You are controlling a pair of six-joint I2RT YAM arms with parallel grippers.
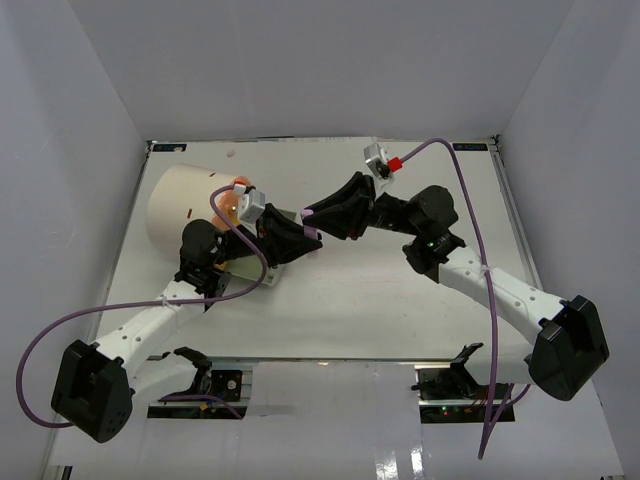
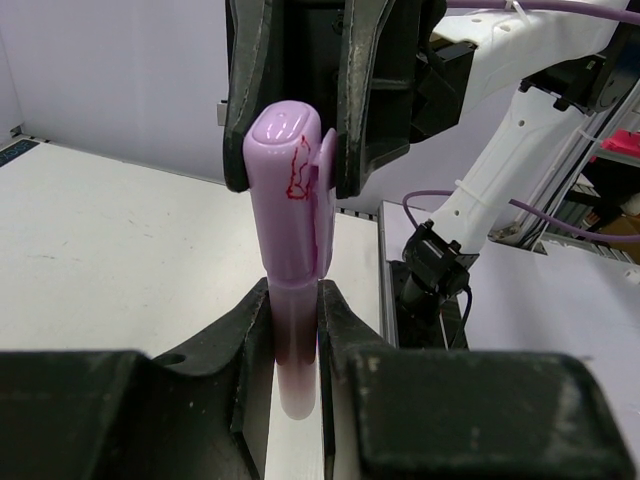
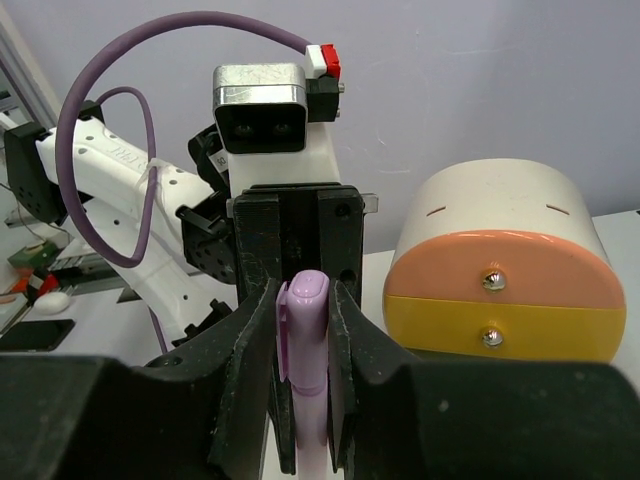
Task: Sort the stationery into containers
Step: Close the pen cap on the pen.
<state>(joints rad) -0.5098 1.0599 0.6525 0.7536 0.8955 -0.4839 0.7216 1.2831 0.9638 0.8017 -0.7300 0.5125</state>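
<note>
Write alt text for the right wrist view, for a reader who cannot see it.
A lilac pen stands upright in the frame, clamped between the jaws of the right gripper in the foreground, with the left gripper directly behind it, facing the camera. To the right sits a cream container with an orange drawer above a yellow drawer, each with a metal knob.

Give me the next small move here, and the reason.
Probably open the right gripper. Both grippers are clamped on the same purple pen, and the left gripper is on the arm beside the cream container, so it can likely carry the pen there alone.
</note>
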